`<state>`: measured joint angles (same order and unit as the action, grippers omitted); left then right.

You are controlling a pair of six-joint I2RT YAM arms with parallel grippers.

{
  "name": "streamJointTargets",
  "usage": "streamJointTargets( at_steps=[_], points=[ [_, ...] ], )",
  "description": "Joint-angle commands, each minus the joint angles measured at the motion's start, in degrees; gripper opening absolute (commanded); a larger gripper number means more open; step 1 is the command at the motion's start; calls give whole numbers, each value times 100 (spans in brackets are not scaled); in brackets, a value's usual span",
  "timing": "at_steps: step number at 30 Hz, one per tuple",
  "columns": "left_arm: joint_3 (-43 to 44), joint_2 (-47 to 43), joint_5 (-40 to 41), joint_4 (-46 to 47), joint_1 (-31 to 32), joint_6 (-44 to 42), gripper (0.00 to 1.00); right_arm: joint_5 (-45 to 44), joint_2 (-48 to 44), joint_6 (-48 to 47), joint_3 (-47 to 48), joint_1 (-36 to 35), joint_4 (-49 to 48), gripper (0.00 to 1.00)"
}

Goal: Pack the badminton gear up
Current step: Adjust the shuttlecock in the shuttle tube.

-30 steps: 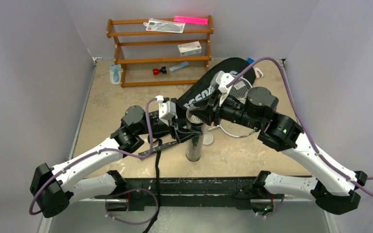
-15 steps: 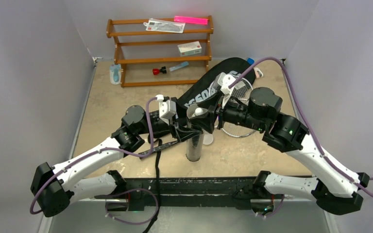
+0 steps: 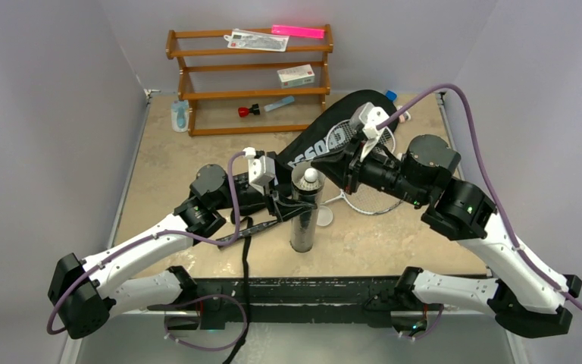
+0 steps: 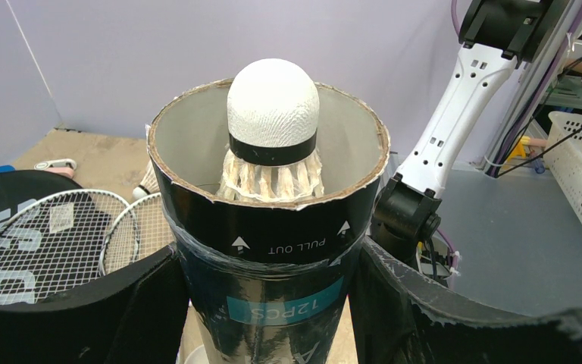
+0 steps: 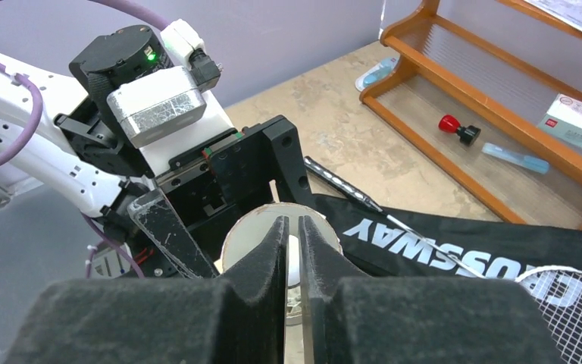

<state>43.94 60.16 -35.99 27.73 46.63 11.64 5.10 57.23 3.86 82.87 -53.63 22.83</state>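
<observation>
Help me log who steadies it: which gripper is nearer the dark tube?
Left. The left gripper clasps the tube, one finger on each side. The right gripper hangs apart from it, above its mouth, closed and empty.

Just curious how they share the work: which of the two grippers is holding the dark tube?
The left gripper: its jaws clamp the upright shuttlecock tube from both sides. The right gripper is shut and empty, near the tube's mouth.
</observation>
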Motion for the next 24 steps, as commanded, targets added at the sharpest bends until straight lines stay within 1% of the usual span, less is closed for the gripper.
streamJointTargets(
  at_steps=[1, 6, 13, 19, 20, 22, 23, 24],
  points=[
    [175, 31, -66, 21, 4, 75, 52, -72, -6, 10, 279, -8, -29, 9],
    [171, 31, -66, 5, 4, 62, 52, 154, 161, -6, 172, -6, 270, 0],
    [216, 76, -89, -29, 10, 71, 52, 244, 167, 150, -311, -4, 284, 0],
    [266, 104, -59, -80, 6, 92, 52, 52, 118, 64, 6, -6, 235, 0],
    [273, 108, -65, -83, 4, 99, 52, -52, 111, 48, 69, -7, 227, 3],
    [277, 83, -14, -102, 4, 102, 52, -290, 52, 27, 175, -3, 187, 18],
    [278, 57, 28, -136, 4, 87, 52, -440, 19, 13, 180, -7, 160, 28],
    [286, 16, 80, -229, 4, 66, 52, -644, -47, 18, 151, -3, 120, 34]
  ],
)
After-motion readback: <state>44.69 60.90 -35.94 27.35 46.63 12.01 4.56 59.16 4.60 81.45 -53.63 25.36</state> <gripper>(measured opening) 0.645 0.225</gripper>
